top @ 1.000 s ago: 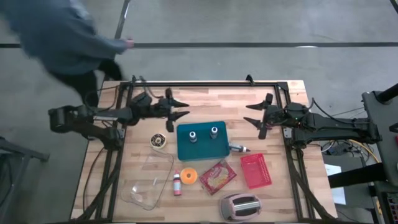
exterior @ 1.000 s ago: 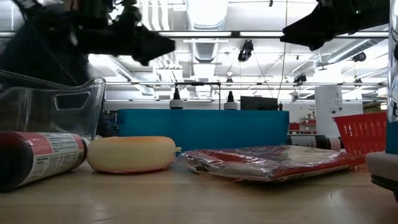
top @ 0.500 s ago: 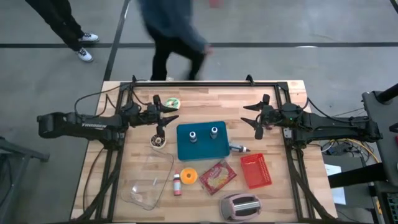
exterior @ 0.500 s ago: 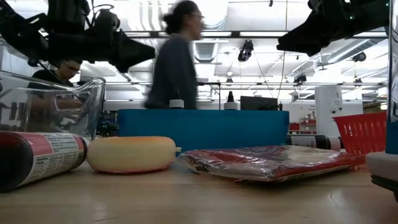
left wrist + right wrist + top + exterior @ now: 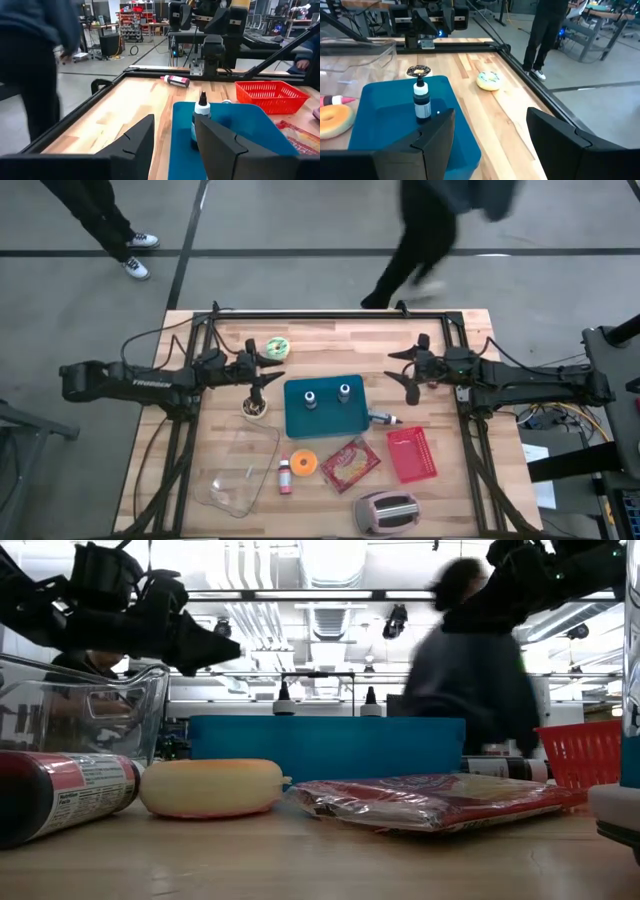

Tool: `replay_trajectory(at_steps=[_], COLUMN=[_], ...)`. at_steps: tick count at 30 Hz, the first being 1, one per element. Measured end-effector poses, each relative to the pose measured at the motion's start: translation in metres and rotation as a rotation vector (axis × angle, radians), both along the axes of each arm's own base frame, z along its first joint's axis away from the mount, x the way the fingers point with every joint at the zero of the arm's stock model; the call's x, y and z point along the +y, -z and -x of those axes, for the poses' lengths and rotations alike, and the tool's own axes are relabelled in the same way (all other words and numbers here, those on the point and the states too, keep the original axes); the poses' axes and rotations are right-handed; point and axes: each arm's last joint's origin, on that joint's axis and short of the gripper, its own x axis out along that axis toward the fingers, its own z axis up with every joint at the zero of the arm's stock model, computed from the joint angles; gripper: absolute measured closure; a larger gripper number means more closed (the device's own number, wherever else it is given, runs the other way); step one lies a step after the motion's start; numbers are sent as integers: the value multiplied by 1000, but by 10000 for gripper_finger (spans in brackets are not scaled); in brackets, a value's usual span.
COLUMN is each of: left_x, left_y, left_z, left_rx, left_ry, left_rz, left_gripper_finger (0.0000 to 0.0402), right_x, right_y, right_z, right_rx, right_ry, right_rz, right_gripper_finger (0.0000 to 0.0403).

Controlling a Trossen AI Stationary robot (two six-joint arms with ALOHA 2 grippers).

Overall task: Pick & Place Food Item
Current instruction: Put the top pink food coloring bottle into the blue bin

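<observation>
Seen from above: wooden table (image 5: pixel 330 340) with two dark arms reaching in from either side, both hovering above the surface.

Left gripper (image 5: pixel 266 372), fingers parted with a clear gap, holding nothing. Just past its fingertips, toward the table's far edge, a green-frosted donut (image 5: pixel 277 347). Just beneath its near finger, a chocolate-frosted donut (image 5: pixel 255 407). Straight ahead of it, a blue tray (image 5: pixel 325 420) carrying two small dark bottles (image 5: pixel 310 397).

Right gripper (image 5: pixel 403 368), fingers spread wide, empty. Facing the same blue tray from the opposite side. Near its lower finger, a small white-capped bottle (image 5: pixel 384 418) lying flat beside the tray's corner. Farther toward the front edge, a red basket (image 5: pixel 411 454).

Well away from both grippers, at the table's front: clear plastic container (image 5: pixel 237 470), orange donut (image 5: pixel 304 463), small pink bottle (image 5: pixel 285 475), red food packet (image 5: pixel 349 464), and a toaster (image 5: pixel 387 512).

Beyond the table's far edge, a blurred person (image 5: pixel 440 225) on the floor; another person's legs (image 5: pixel 100 220) at the far left corner.
</observation>
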Motion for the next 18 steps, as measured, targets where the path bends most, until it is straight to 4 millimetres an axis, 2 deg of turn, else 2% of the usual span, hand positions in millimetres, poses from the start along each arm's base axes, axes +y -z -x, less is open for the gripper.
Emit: replay_trajectory(at_steps=[6, 18], left_x=[-2, -2], left_y=[4, 5], left_z=[2, 3], left_rx=[13, 19], left_ry=[44, 55], left_rz=[-15, -38], left_gripper_finger=[257, 257], right_x=[-1, 1], right_y=[8, 32], right_z=[-5, 4], right_rx=[59, 315], right_ry=[-1, 8], right_rz=[-8, -70], right_gripper_finger=[163, 163])
